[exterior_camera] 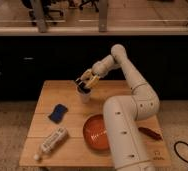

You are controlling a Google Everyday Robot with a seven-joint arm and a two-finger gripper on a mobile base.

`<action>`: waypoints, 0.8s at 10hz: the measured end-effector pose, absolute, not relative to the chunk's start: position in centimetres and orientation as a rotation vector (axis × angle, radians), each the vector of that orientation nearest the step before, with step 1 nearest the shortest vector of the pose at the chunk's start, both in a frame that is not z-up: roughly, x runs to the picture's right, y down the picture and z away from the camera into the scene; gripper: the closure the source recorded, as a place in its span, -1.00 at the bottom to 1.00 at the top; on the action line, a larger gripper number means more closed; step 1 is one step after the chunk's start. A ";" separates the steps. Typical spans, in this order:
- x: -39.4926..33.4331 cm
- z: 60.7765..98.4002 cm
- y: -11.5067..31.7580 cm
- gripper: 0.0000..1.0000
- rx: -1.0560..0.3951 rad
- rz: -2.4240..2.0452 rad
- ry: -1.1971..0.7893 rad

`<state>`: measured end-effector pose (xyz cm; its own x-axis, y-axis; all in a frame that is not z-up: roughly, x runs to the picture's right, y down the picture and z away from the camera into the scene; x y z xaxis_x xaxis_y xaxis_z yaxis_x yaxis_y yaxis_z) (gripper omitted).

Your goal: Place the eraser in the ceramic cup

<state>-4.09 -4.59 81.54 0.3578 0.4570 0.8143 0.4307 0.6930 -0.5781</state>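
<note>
Near edge of wooden table [47, 155]: white tube [52, 141], orange-red bowl [93, 132], blue pad [58, 112]. Further back, ceramic cup [84, 95]. Gripper [83, 83] right above cup rim, jaws closed on dark eraser [82, 86], which sits btwn fingertips, just over cup mouth.
</note>
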 end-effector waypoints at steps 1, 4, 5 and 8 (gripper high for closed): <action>-4.1 81.5 -4.6 1.00 -0.864 0.020 -1.250; -4.1 81.5 -4.6 0.98 -0.865 0.020 -1.250; -4.1 81.5 -4.6 0.88 -0.865 0.020 -1.250; -4.1 81.5 -4.6 0.26 -0.865 0.020 -1.250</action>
<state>-4.10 -4.58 81.54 0.3579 0.4571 0.8142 0.4308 0.6928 -0.5783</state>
